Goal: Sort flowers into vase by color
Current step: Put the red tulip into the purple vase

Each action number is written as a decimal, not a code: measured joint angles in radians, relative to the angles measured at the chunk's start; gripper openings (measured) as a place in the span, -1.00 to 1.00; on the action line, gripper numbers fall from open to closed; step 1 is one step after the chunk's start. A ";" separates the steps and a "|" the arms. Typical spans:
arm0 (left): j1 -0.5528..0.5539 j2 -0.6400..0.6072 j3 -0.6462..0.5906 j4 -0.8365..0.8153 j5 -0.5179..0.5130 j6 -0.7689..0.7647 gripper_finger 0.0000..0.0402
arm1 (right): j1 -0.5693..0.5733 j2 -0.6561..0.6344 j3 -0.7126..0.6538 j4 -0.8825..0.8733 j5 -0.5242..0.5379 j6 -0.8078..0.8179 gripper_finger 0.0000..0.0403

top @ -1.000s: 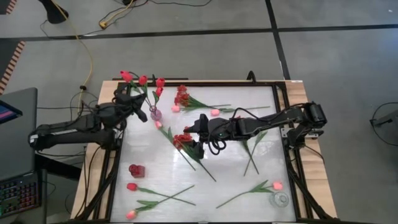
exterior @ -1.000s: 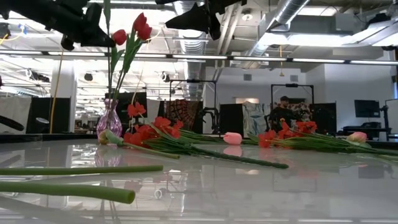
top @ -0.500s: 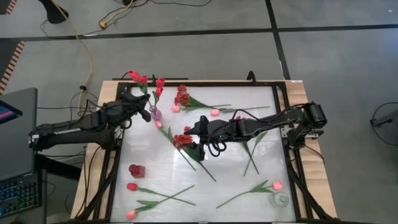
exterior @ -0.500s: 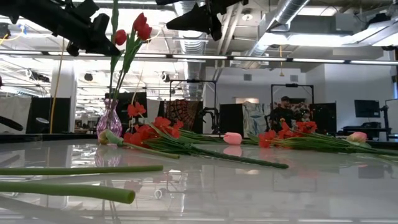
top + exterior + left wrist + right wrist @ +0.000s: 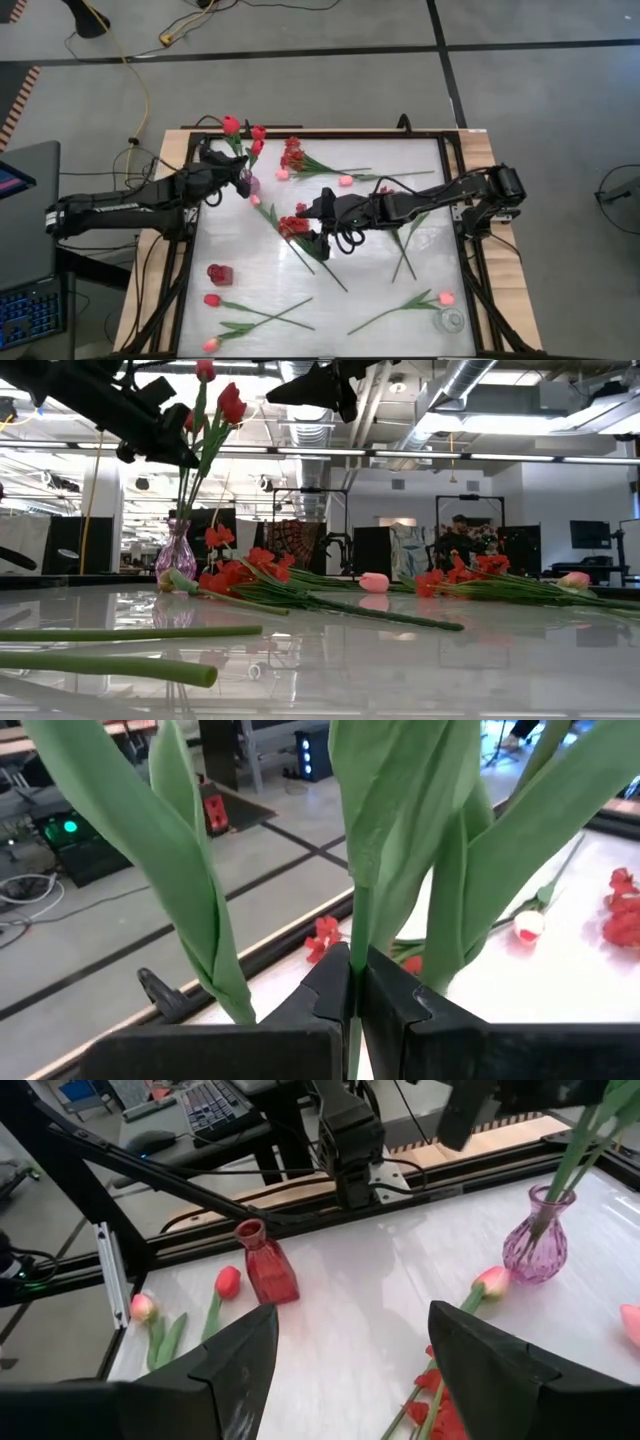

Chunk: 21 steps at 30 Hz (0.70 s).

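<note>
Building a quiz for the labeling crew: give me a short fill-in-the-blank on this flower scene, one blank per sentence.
1. The left gripper has its jaws shut on a green ____.
2. The purple vase holds tulips of the colour ____.
3. The right gripper has its jaws ____.
4. The red vase holds ____ flowers.

Missing words: stem; red; open; no

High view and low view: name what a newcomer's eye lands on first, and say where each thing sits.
The purple vase at the table's far left holds upright red tulips, and the left hand is shut on a green stem beside it. The right hand hangs open over a spray of red blossoms mid-table. Loose flowers lie scattered around, and a small red vase stands near the left edge.
</note>
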 joint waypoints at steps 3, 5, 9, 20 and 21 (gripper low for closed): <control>0.000 0.024 0.000 0.000 -0.002 -0.020 -0.99 | 0.006 0.000 0.000 -0.001 0.000 0.000 0.42; 0.000 0.040 0.000 -0.001 -0.012 -0.033 -0.99 | 0.008 0.000 0.000 0.000 0.000 0.000 0.42; 0.000 0.062 0.000 -0.007 -0.049 -0.066 -0.99 | 0.015 0.000 0.000 -0.001 0.000 0.000 0.42; 0.000 0.068 0.000 -0.114 -0.095 -0.136 -0.99 | 0.020 0.000 0.000 -0.001 0.000 -0.002 0.42; 0.000 0.068 0.000 -0.119 -0.097 -0.139 -0.99 | 0.020 0.000 0.000 -0.001 0.000 -0.002 0.42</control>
